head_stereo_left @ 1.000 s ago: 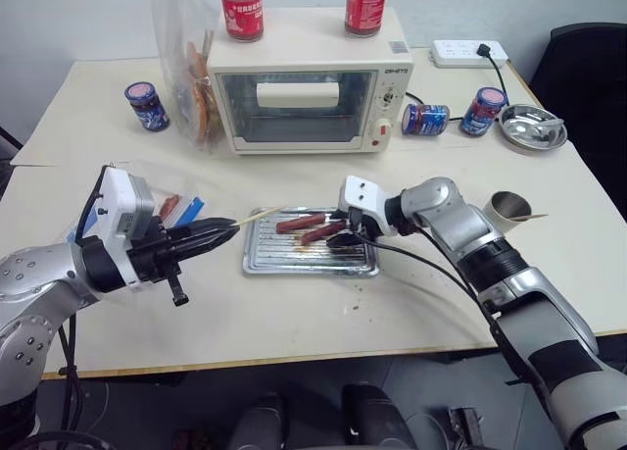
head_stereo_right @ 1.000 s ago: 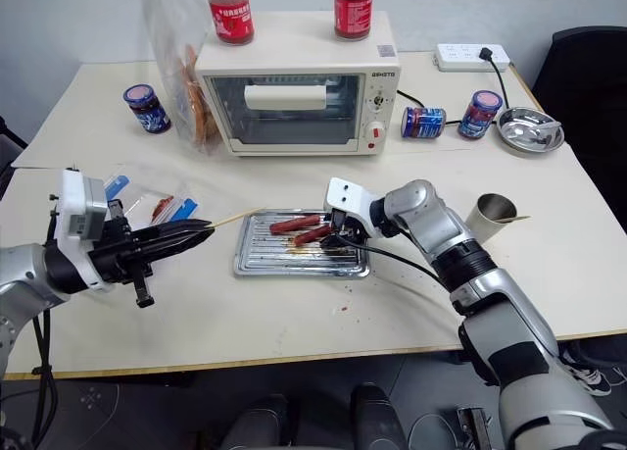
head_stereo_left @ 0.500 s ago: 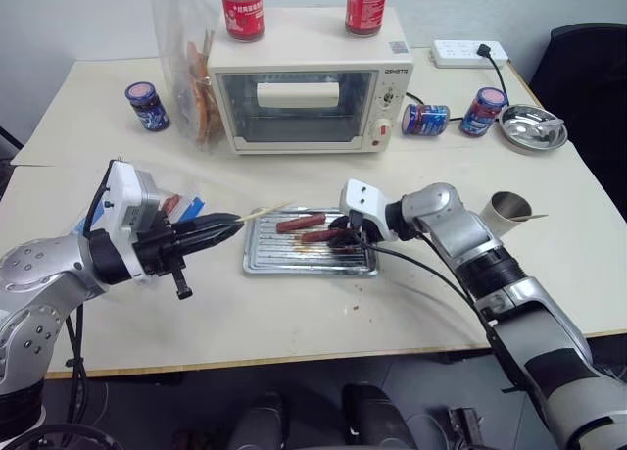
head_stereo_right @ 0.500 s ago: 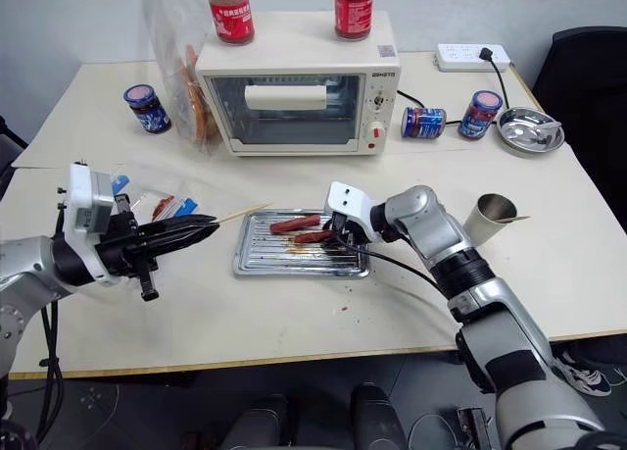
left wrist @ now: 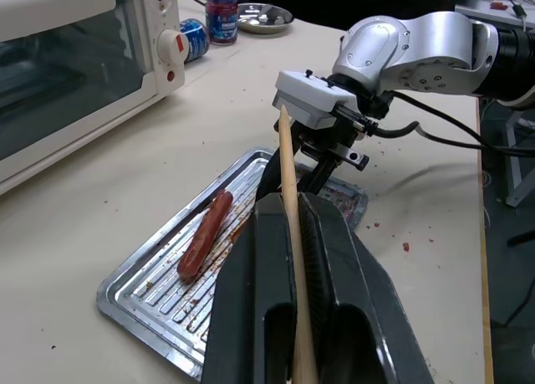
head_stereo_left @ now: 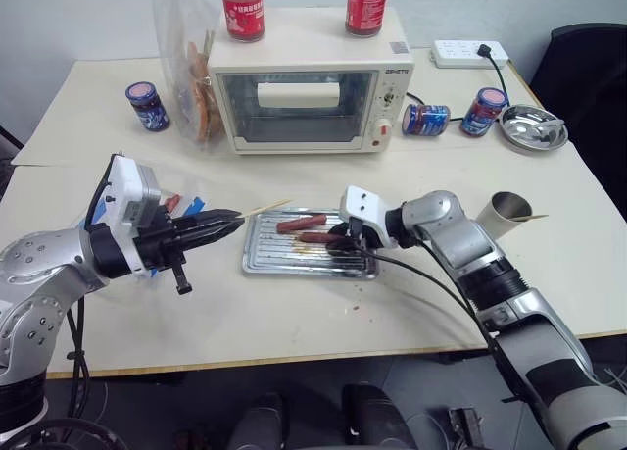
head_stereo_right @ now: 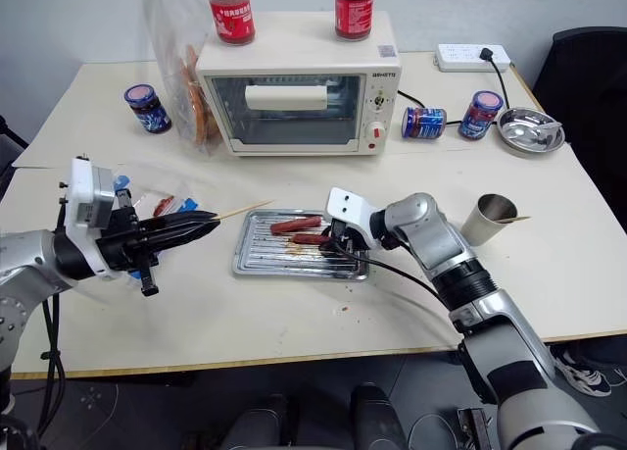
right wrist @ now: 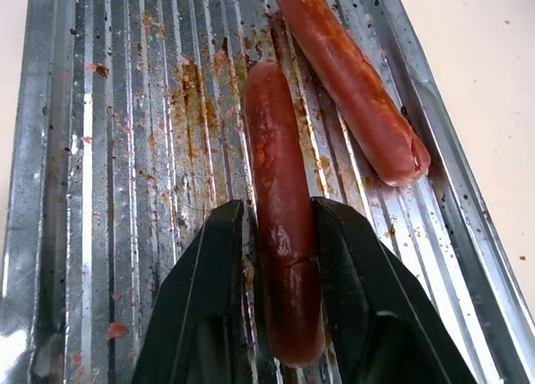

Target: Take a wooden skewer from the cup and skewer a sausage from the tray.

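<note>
Sausage [right wrist: 282, 233] between right end effector [right wrist: 280, 350] fingers

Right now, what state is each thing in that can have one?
left end effector: shut on the wooden skewer, tip over the tray's edge
right end effector: shut on one sausage lying in the tray
other sausage: lying loose in the tray
cup: upright, a stick poking out
toaster oven: door closed

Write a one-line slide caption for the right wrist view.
Right gripper closed around one sausage on the greasy ridged tray, a second sausage lying beside it.
</note>
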Robot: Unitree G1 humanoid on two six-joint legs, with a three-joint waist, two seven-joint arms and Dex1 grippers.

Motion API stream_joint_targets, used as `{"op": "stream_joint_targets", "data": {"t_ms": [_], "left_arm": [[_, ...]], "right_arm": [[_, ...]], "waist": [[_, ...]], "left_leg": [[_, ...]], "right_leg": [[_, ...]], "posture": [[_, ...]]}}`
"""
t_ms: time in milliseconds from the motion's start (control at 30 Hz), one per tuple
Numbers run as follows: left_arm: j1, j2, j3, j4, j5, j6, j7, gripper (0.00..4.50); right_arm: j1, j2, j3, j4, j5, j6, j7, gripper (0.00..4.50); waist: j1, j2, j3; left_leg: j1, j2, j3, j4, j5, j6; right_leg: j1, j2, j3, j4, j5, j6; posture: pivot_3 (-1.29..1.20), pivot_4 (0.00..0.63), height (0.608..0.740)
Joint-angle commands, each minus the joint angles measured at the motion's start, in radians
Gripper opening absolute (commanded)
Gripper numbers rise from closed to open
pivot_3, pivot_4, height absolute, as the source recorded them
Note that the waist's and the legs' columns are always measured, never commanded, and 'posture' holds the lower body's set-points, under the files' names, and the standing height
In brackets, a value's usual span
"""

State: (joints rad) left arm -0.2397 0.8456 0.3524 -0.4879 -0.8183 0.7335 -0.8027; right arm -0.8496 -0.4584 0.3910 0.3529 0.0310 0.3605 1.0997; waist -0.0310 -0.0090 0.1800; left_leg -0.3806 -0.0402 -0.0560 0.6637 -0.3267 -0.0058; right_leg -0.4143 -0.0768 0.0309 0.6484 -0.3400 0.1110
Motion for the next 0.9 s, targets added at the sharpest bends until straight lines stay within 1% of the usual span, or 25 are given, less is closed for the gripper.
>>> {"op": "stream_joint_targets", "data": {"t_ms": [33,67,167,200,233,400,533,633,800,900], "left_arm": [[-0.022,0.022,0.009,0.008,0.007,-0.023,-0.014,0.00],[-0.025,0.023,0.007,0.011,0.008,-0.024,-0.016,0.00],[-0.035,0.023,-0.002,0.021,0.013,-0.027,-0.022,0.00],[-0.036,0.023,-0.003,0.022,0.013,-0.028,-0.023,0.00],[-0.039,0.024,-0.006,0.025,0.015,-0.030,-0.024,0.00],[-0.053,0.028,-0.018,0.041,0.022,-0.037,-0.037,0.00],[-0.064,0.034,-0.029,0.061,0.032,-0.044,-0.058,0.00],[-0.065,0.051,-0.042,0.074,0.041,-0.051,-0.093,0.00],[-0.071,0.095,-0.055,0.091,0.042,-0.055,-0.175,0.00],[-0.078,0.135,-0.084,0.088,0.019,-0.033,-0.255,0.00]], "right_arm": [[0.015,-0.007,-0.016,-0.031,-0.006,0.011,0.000,1.31],[0.017,-0.006,-0.018,-0.033,-0.008,0.013,-0.003,1.31],[0.023,-0.003,-0.024,-0.043,-0.008,0.022,-0.009,0.83],[0.026,-0.003,-0.025,-0.048,-0.008,0.025,-0.010,0.54],[0.029,-0.001,-0.028,-0.054,-0.005,0.032,-0.012,0.40],[0.042,-0.005,-0.032,-0.078,-0.002,0.051,-0.017,0.38],[0.032,-0.019,-0.049,-0.122,0.020,0.109,0.005,0.38],[0.007,-0.072,-0.077,-0.205,0.074,0.197,0.082,0.38],[-0.026,-0.225,-0.114,-0.378,0.224,0.375,0.280,0.38],[-0.041,-0.359,-0.174,-0.548,0.417,0.583,0.414,0.38]], "waist": [[0.000,0.000,0.000],[0.000,0.000,0.000],[0.000,0.000,0.000],[0.000,0.000,0.000],[0.000,0.000,0.000],[0.000,0.000,0.000],[0.001,0.000,0.000],[0.001,0.000,0.000],[0.002,0.000,0.000],[0.004,0.001,0.001]], "left_leg": [[0.000,0.000,0.000,0.000,0.000,0.000],[0.000,0.000,0.000,0.000,0.000,0.000],[0.000,0.000,0.000,0.000,0.000,0.000],[0.000,0.000,0.000,0.000,0.000,0.000],[0.000,0.000,0.000,0.001,0.000,0.000],[0.000,0.000,0.000,0.001,0.000,0.000],[0.000,0.000,0.000,0.001,0.000,0.000],[0.000,0.000,0.000,0.001,0.000,0.000],[-0.001,0.000,0.000,0.001,0.000,0.000],[-0.002,0.000,-0.001,0.000,0.000,0.000]], "right_leg": [[0.000,0.000,0.000,0.000,0.000,0.000],[0.000,0.000,0.000,0.001,0.000,0.000],[0.000,0.000,0.000,0.001,0.000,0.000],[0.000,0.000,0.000,0.001,0.000,0.000],[0.000,0.000,0.000,0.001,0.000,0.000],[0.000,0.000,0.000,0.002,0.000,0.000],[0.000,0.000,0.000,0.002,0.000,0.000],[0.000,0.000,0.000,0.002,0.000,0.000],[-0.001,0.000,0.000,0.002,0.000,0.000],[-0.001,0.000,0.000,0.000,0.000,0.000]], "posture": [[0.00,0.150,0.740],[0.00,0.150,0.740],[0.00,0.150,0.740],[0.00,0.150,0.740],[0.00,0.150,0.740],[0.00,0.150,0.740],[0.00,0.150,0.740],[0.00,0.150,0.740],[0.00,0.150,0.740],[0.00,0.150,0.740]]}}
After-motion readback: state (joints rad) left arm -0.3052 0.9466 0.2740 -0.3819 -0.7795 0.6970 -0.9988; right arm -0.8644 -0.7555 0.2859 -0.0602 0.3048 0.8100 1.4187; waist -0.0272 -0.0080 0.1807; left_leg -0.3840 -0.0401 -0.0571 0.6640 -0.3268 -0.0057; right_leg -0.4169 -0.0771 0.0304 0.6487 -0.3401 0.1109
